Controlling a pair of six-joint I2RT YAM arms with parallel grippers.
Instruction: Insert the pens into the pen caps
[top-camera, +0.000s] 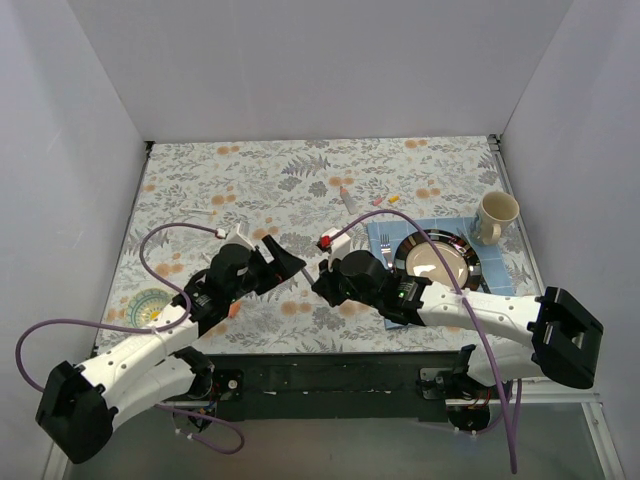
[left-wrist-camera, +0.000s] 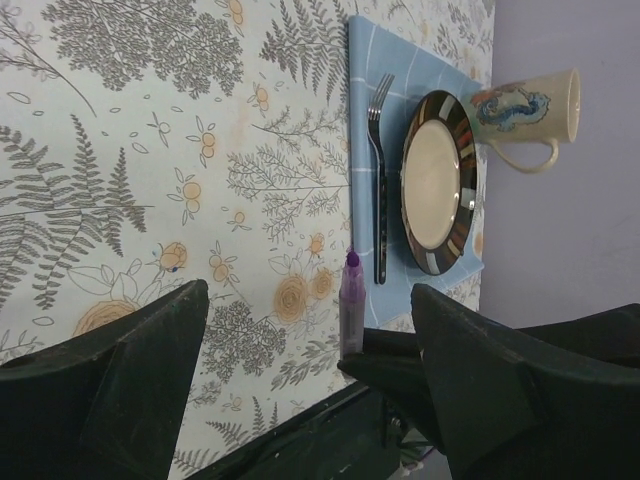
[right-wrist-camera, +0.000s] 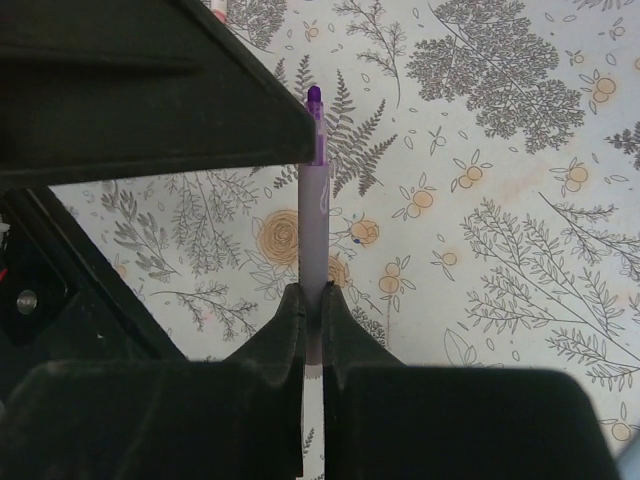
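- The right gripper (right-wrist-camera: 312, 300) is clamped on the purple-grey pen (right-wrist-camera: 313, 215), low on its barrel, and the purple tip points away from the jaws
- The left gripper (left-wrist-camera: 310, 300) has its jaws wide apart and holds nothing
- The pen rises in the gap between the left gripper's fingers (left-wrist-camera: 130, 370) and touches neither of them
- In the right wrist view the pen's tip lies just at the edge of one dark finger of the left gripper
- The two grippers face each other above the floral tablecloth (top-camera: 260, 170), over the near half of the table
- A whitish pen (top-camera: 348, 198) with a pink end lies on the cloth farther back
- A pink cap (top-camera: 378, 201) and an orange cap (top-camera: 393, 199) lie near that pen, to its right
- A fork (left-wrist-camera: 380, 180) and a plate (left-wrist-camera: 437, 180) lie on a blue mat (left-wrist-camera: 365, 60), with a mug (left-wrist-camera: 525, 110) just beyond the plate
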